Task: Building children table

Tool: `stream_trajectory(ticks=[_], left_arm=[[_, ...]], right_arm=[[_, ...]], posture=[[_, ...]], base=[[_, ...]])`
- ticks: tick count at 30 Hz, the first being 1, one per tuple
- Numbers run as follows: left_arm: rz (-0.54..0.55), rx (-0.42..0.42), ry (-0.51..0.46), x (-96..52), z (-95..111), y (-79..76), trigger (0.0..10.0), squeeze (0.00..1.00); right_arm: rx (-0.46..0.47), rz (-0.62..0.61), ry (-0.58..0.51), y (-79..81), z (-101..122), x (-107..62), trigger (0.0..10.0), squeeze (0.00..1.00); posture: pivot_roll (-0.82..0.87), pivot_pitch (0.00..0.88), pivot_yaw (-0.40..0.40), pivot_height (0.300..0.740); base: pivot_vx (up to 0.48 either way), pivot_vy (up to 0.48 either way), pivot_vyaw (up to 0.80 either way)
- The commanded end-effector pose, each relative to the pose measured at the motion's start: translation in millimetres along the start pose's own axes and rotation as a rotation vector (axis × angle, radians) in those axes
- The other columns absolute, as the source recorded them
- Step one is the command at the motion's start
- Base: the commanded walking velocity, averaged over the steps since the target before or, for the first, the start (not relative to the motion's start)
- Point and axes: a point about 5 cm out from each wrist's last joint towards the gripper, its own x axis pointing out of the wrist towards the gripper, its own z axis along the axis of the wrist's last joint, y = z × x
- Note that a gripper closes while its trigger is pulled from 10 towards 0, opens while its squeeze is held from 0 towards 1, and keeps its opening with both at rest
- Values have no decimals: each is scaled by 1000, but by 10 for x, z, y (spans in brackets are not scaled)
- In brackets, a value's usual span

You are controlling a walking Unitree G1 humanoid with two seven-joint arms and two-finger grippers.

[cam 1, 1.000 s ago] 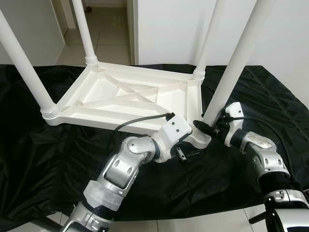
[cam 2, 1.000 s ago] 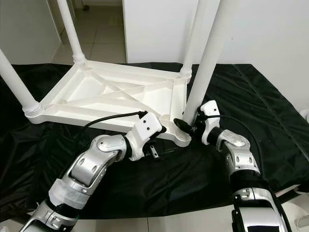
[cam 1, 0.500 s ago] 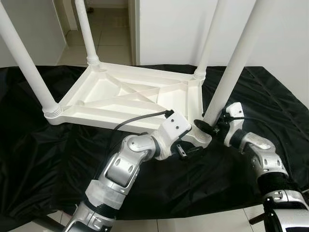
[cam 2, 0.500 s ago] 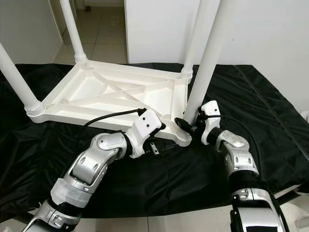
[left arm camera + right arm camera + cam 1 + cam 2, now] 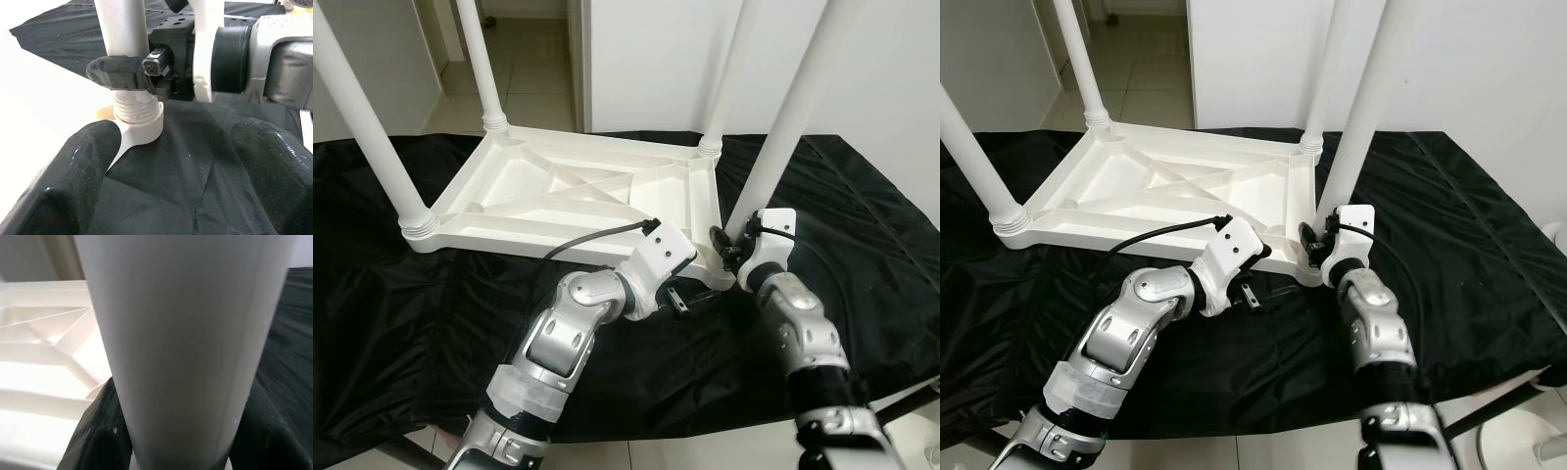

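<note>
- The white table (image 5: 578, 196) is laid upside down on a black cloth (image 5: 401, 323), its four legs pointing up and its long side running left to right.
- The near right leg (image 5: 783, 127) is clamped just above its socket by the fingers of the right gripper (image 5: 132, 73).
- The left gripper (image 5: 690, 299) is held low beside that corner, over the cloth, its fingers (image 5: 73, 181) spread wide apart.

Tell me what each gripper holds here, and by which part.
The right gripper clamps the near-right table leg just above its threaded base. The left gripper is open beside that corner of the upturned table top, holding nothing.
</note>
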Motion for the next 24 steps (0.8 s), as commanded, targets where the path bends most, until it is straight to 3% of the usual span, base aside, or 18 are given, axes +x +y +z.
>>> stream_trajectory(ticks=[1,4,6,8,17,18,24], left_arm=[[190,14,-3,1,22,116,10000,0],[190,12,-5,0,26,117,10000,0],[188,6,-7,2,29,112,10000,0],[188,4,-7,4,28,110,10000,0],[192,3,-10,4,34,117,10000,0],[197,2,-10,1,35,124,10000,0],[203,1,-11,-4,35,129,10000,0]], right_arm=[[71,-64,13,-51,-32,-20,10000,0],[83,-152,17,-1,-49,-43,10000,0],[107,-352,5,143,-67,-112,10000,0],[117,-405,7,205,-72,-136,10000,0],[133,-370,-8,231,-25,-144,10000,0],[134,-347,-30,211,9,-153,10000,1000],[126,-286,-51,185,56,-161,10000,1000]], posture=[[-50,0,-14,740],[-50,0,-12,740],[-51,0,-10,740],[-51,0,-10,740],[-48,0,-12,740],[-46,0,-14,740],[-44,0,-14,740]], base=[[0,0,0],[0,0,0],[0,0,0],[0,0,0],[0,0,0],[0,0,0],[0,0,0]])
